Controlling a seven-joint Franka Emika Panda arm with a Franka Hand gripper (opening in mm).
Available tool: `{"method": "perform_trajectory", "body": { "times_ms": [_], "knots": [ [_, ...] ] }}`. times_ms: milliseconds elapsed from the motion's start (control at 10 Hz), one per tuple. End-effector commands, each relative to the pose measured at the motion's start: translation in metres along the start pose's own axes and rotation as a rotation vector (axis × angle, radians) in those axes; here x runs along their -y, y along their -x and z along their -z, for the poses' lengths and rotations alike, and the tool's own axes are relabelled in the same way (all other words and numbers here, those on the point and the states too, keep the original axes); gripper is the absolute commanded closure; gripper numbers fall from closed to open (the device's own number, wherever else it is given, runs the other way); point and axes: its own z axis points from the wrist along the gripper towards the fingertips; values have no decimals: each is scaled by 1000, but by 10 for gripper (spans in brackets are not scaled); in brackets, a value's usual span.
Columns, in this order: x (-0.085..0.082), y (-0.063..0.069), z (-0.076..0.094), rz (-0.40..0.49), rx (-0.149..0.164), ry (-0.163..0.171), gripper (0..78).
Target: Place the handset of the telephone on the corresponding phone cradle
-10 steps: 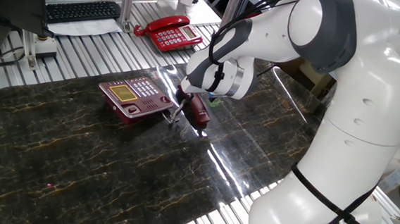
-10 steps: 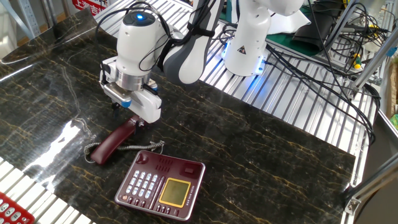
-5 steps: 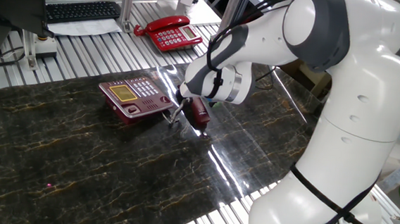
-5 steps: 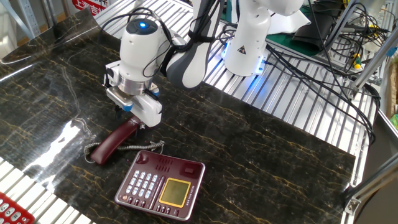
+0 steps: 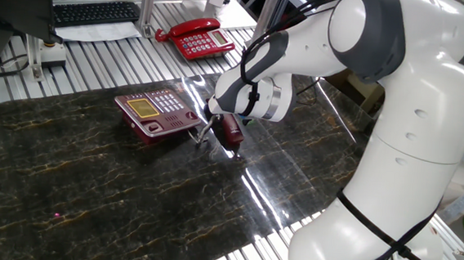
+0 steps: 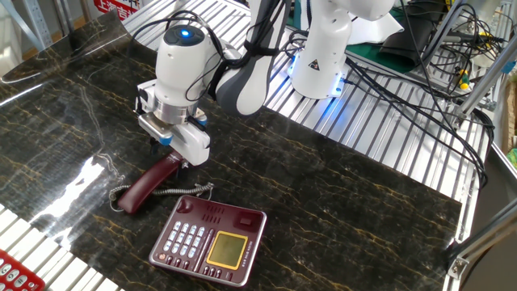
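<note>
The dark maroon handset (image 6: 148,183) lies on the black marble tabletop next to the dark red telephone (image 6: 208,239), its thin coiled cord (image 6: 184,191) running between them. In the one fixed view the handset (image 5: 231,133) lies to the right of the telephone (image 5: 155,111). The phone cradle (image 6: 223,213) is the bare strip on the side that faces the handset. My gripper (image 6: 169,156) is low over the handset's upper end, with a finger on either side of it. It looks open. The hand hides the fingertips.
A bright red telephone (image 5: 196,37) and a black keyboard (image 5: 94,10) sit on the slatted metal bench behind the marble top. My white arm base (image 6: 321,56) and cables (image 6: 420,89) fill the far side. A bright glare shows on the marble top beside the handset.
A second ago my gripper stood slightly higher and further from the handset; it then came down a little over its upper end. Nothing has moved in the last half second. The handset has not moved.
</note>
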Motion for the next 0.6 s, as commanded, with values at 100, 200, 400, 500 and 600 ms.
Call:
{"method": "perform_trajectory", "body": {
  "times_ms": [100, 200, 400, 500, 600],
  "knots": [
    [1, -1, -3, -10, 19, 7, 1],
    [1, -1, -4, -14, 21, 7, 1],
    [1, -3, -7, -20, 27, 8, 1],
    [1, -4, -10, -24, 28, 8, 1],
    [2, -5, -11, -27, 28, 8, 1]
  ]
}}
